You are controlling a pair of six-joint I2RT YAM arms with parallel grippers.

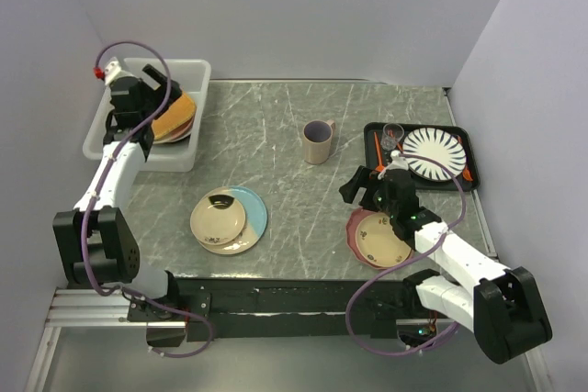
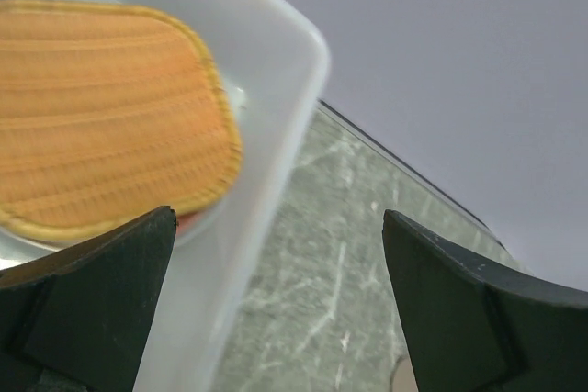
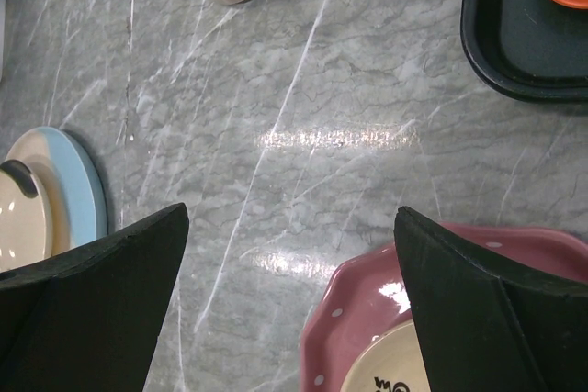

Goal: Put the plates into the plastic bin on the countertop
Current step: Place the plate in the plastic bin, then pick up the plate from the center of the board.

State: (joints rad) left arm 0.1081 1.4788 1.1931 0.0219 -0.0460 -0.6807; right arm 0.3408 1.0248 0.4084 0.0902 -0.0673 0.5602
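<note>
Left gripper (image 2: 277, 218) hangs over the plastic bin (image 1: 184, 155) at the far-left corner of the countertop (image 1: 276, 135), jaws spread and empty; the bin's load reads only as an orange ribbed plate (image 2: 101, 107) over a reddish rim (image 2: 188, 220), anything lower hidden. Right gripper (image 3: 292, 211), jaws wide with nothing between, hovers by the pink scalloped dotted plate (image 3: 354, 319), whose small cream floral plate (image 3: 390, 369) is cut off at the frame's bottom edge. Cream plate (image 1: 219, 219) sits on the cream-and-light-blue plate (image 1: 254, 208) mid-counter; the dark crescent (image 1: 219, 199) on it is unidentifiable.
</note>
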